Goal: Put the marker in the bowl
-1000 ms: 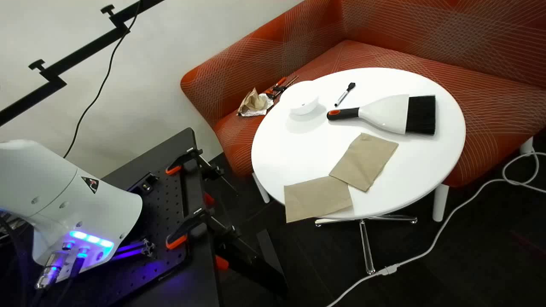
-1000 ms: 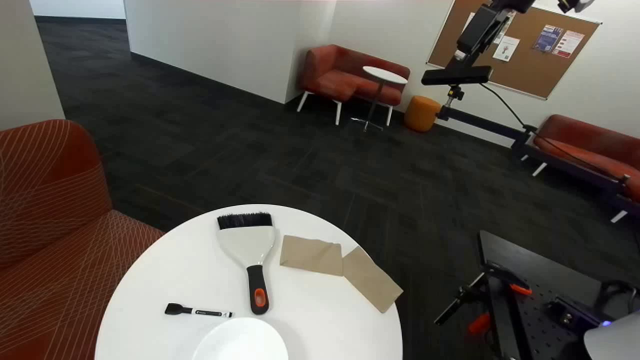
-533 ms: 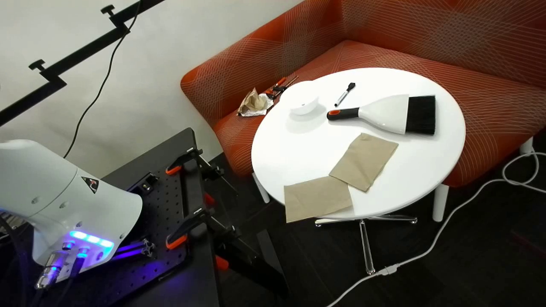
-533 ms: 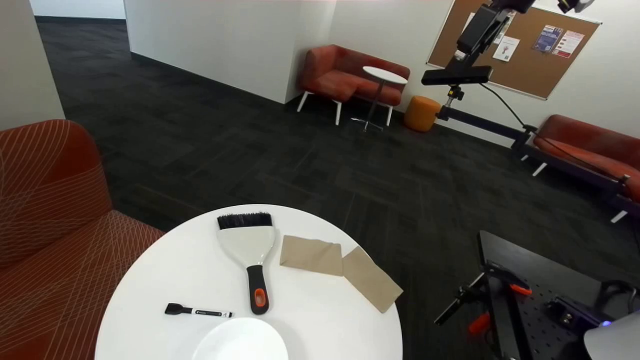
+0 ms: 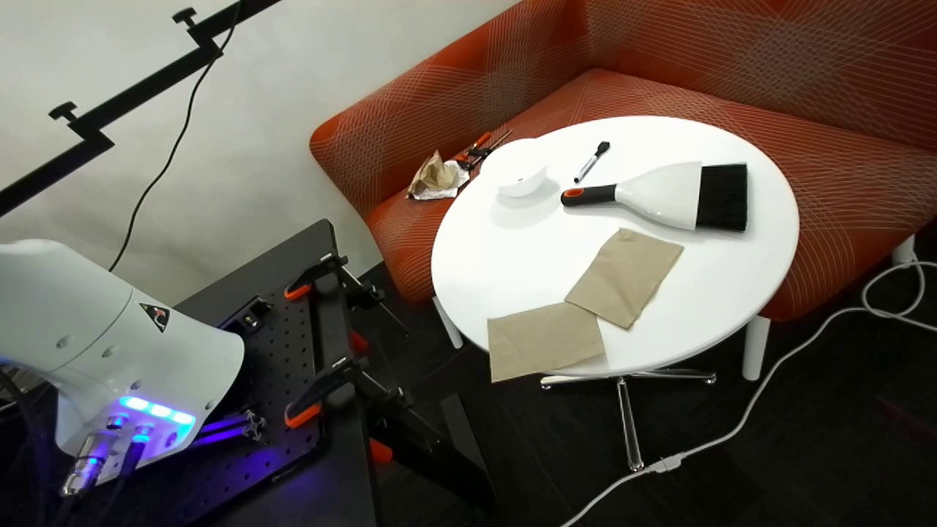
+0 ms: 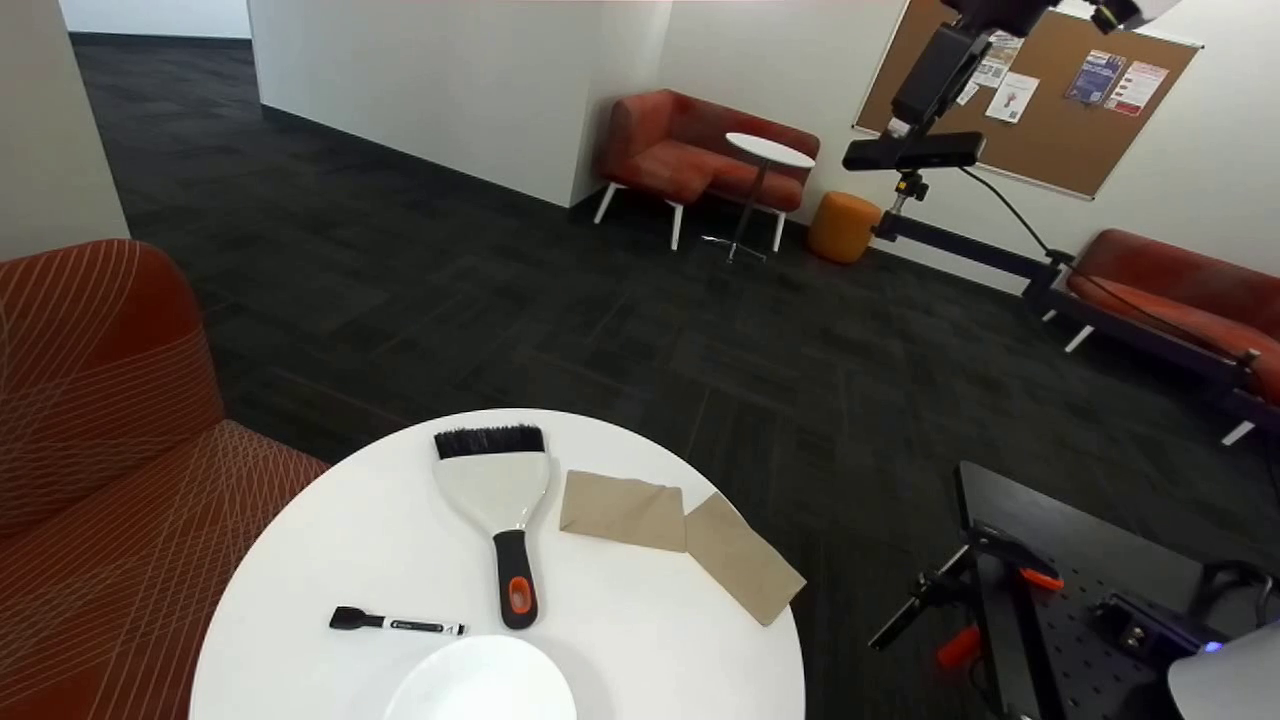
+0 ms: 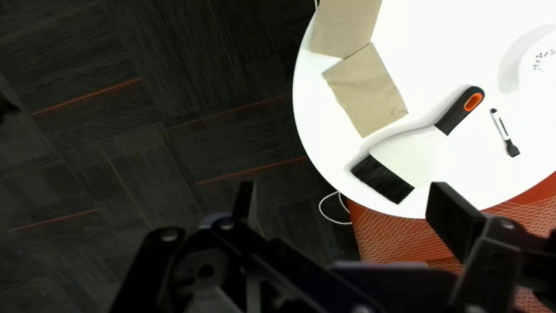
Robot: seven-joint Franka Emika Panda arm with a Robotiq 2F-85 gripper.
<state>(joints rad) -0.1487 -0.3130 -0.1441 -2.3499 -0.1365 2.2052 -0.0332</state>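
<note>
The marker (image 5: 591, 162), a thin stick with a white barrel and dark cap, lies flat on the white round table. It also shows in an exterior view (image 6: 400, 625) and at the right of the wrist view (image 7: 501, 126). The white bowl (image 5: 523, 183) stands beside it, cut off at the bottom of an exterior view (image 6: 485, 685) and at the right edge of the wrist view (image 7: 538, 65). My gripper (image 7: 342, 189) is open, its fingers wide apart with nothing between them. It is high above and away from the marker and bowl.
A brush (image 5: 662, 196) with a black head and two tan squares (image 5: 626, 278) (image 5: 545, 340) lie on the table (image 5: 505, 256). A red sofa (image 5: 842, 132) borders it. A dark part of my arm (image 6: 940, 80) shows near a camera bar (image 6: 910, 150).
In an exterior view the dark part of my arm at the top has moved slightly left and down. The marker, bowl and other table items have not moved.
</note>
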